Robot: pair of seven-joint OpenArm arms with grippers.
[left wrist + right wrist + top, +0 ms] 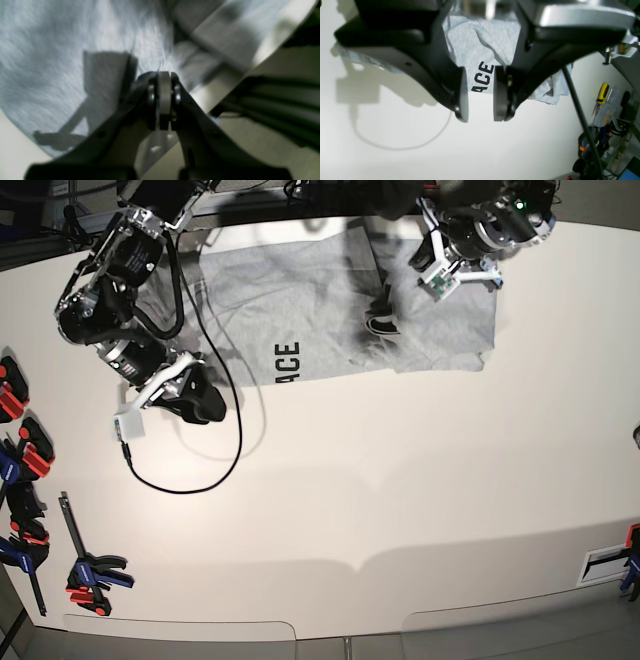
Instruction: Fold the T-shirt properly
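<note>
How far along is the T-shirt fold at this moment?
Early. Done: the T-shirt lies partly doubled on the table, with only "ACE" of its lettering showing. In hand: the left gripper has shut on the cloth toward one end. The right gripper hangs open beside the shirt's edge. Left: the sleeves and final folds.

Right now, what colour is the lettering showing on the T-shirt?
Black block letters "ACE" on the light heather-grey T-shirt, clearest in the right wrist view.

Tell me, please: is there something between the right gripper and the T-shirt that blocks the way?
Nothing visible does. The right gripper hangs open over bare table, just off the T-shirt edge with the lettering. Only its own black cable lies nearby, off to the side.
</note>
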